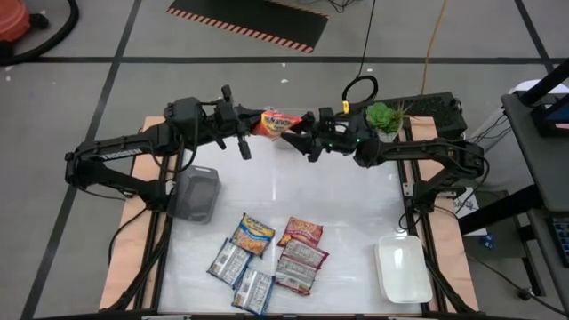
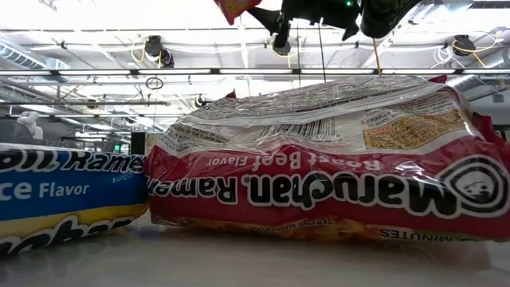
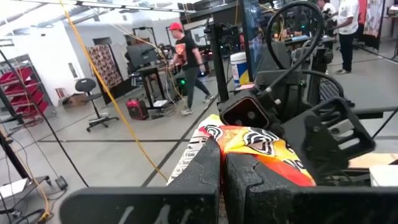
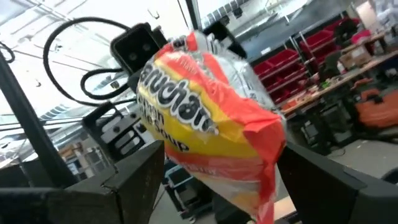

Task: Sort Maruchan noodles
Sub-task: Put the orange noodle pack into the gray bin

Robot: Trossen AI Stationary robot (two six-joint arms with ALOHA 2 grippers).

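Left gripper (image 1: 255, 123): clenched on orange-red Maruchan packet (image 1: 277, 123), raised above table's far edge. Right gripper (image 1: 298, 127): fingers spread, straddling packet's opposite end. Remaining packets (image 1: 267, 252) lay well below, near table front.

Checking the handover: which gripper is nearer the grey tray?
Left. The left gripper, shut on the orange-red packet, is up-table of the grey tray; the right gripper is farther right, jaws open around it.

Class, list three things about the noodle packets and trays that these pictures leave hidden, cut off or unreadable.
- Low view: the maroon plastic Maruchan packet fills the frame, hiding the packets and trays behind it.
- Low view: the blue packet is cut off by the edge.
- High view: flavour print on the raised orange-red packet is too small.
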